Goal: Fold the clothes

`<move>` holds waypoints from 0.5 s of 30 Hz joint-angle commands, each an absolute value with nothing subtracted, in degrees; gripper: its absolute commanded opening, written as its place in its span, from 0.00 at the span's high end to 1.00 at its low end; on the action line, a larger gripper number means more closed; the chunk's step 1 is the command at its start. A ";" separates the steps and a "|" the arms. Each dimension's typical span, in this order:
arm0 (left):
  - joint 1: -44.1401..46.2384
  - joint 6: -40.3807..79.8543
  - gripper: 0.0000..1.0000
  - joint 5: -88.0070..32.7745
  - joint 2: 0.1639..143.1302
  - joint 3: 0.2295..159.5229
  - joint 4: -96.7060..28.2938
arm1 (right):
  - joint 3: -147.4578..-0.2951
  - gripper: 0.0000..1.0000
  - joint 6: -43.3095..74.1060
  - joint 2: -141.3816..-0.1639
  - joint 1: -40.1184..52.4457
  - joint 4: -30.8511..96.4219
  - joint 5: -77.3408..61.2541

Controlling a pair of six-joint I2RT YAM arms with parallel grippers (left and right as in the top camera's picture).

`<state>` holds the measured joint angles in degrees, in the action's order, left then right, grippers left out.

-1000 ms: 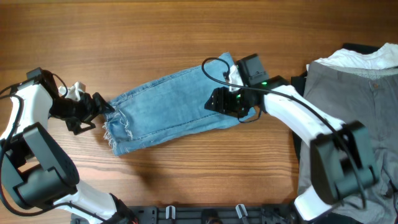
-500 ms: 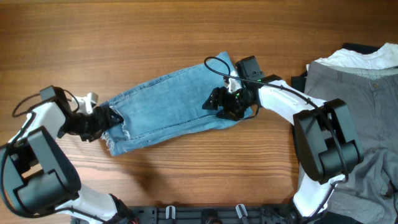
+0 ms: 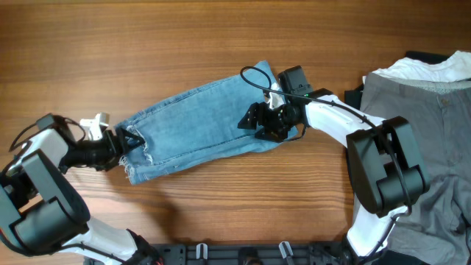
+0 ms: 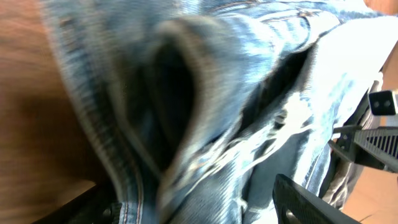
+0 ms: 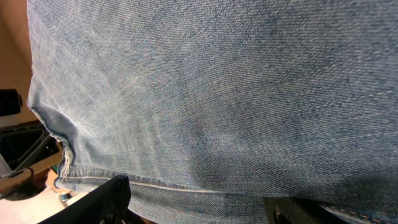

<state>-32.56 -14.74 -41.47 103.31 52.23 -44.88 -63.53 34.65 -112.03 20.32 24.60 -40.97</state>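
The light blue jeans (image 3: pixel 199 125) lie folded in a long slanted strip on the wooden table, frayed hems at the lower left. My left gripper (image 3: pixel 126 138) is at the frayed hem end. In the left wrist view its fingers (image 4: pixel 186 194) stand wide apart with bunched denim (image 4: pixel 249 93) between them. My right gripper (image 3: pixel 259 124) is low over the upper right end of the jeans. In the right wrist view its fingers (image 5: pixel 199 196) are also wide apart, with flat denim and a seam (image 5: pixel 217 93) filling the gap.
Grey trousers (image 3: pixel 419 125) lie at the right edge, with a white garment (image 3: pixel 434 70) above them and something dark (image 3: pixel 353 96) at their left side. Bare wood (image 3: pixel 147 44) lies behind and in front of the jeans.
My left gripper has moved right onto the frayed hem, and its arm has swung lower left. My right gripper has barely moved across the jeans. The jeans have barely shifted.
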 commanded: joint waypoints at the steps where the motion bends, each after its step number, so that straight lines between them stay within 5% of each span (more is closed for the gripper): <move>1: -28.95 -16.34 0.23 -41.54 104.27 51.64 -43.64 | -62.61 0.26 31.92 -115.68 21.37 24.05 -36.97; 4: -28.47 -16.29 0.26 -40.18 104.27 51.64 -43.42 | -62.61 0.26 31.46 -115.68 21.37 24.18 -36.95; 6: -28.01 -16.05 0.41 -39.13 104.27 51.64 -43.53 | -62.61 0.26 31.46 -115.68 21.37 24.23 -36.95; 11: -26.15 -14.46 0.96 -38.89 104.22 51.68 -46.54 | -62.63 0.30 31.46 -115.63 21.37 25.15 -36.95; 15: -29.06 -6.79 0.96 -35.88 101.25 59.35 -56.49 | -62.67 0.30 28.05 -114.48 21.04 29.93 -36.88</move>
